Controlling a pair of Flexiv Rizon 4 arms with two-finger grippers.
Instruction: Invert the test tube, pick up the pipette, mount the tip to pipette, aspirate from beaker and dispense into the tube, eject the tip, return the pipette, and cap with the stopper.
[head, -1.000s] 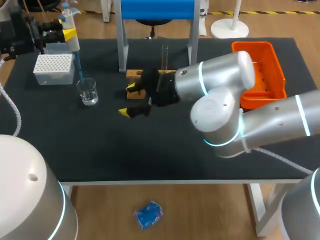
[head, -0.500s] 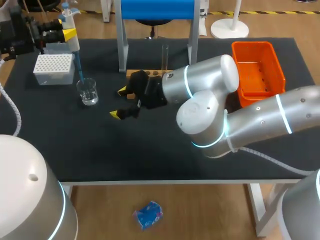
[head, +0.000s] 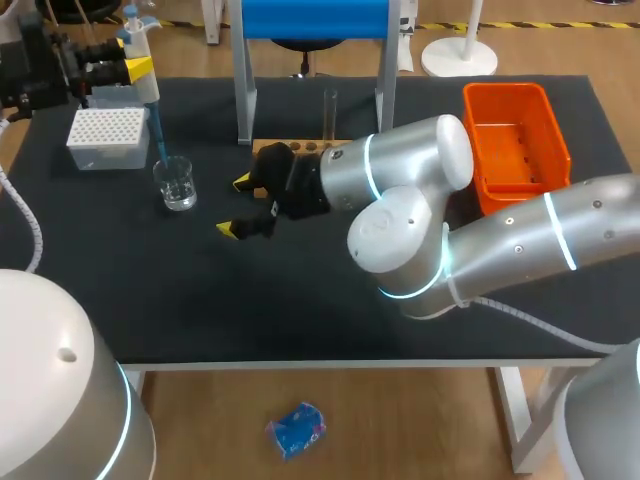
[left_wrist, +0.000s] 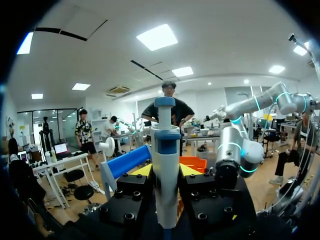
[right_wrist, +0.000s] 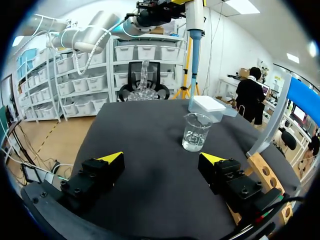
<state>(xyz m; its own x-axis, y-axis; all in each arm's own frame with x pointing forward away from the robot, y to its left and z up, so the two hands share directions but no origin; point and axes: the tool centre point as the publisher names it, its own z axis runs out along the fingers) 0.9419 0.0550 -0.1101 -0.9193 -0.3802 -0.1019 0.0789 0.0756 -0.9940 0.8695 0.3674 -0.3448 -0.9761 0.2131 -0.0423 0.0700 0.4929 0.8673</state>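
Two yellow tips stand wide apart on your right gripper (head: 234, 206), left of centre in the head view, with nothing between them. It is empty, well above the table (head: 200, 300). In its own wrist view the beaker (right_wrist: 195, 132) sits straight ahead of the fingers, near but not touching. In the head view the beaker is left of the right gripper and slightly higher in the frame.

Over the beaker hangs the pipette (head: 140, 75), its long axis close to upright. The blue tip ends about at the rim, and you cannot tell whether it dips inside. Your left gripper (left_wrist: 166, 175) is clamped on the pipette's body from both sides, so take this as the aspirate step, and the left arm's move.

Behind the beaker, at upper left, is the tip box (head: 105, 135). The test tube (head: 329, 110) stands upright in the wooden rack (head: 318, 148) at upper middle — right of the pipette and well apart from it. The carry across would pass over the right gripper and its arm, which lie between beaker and rack — mind that. At far right, the orange bin (head: 505, 95) is out of the way.
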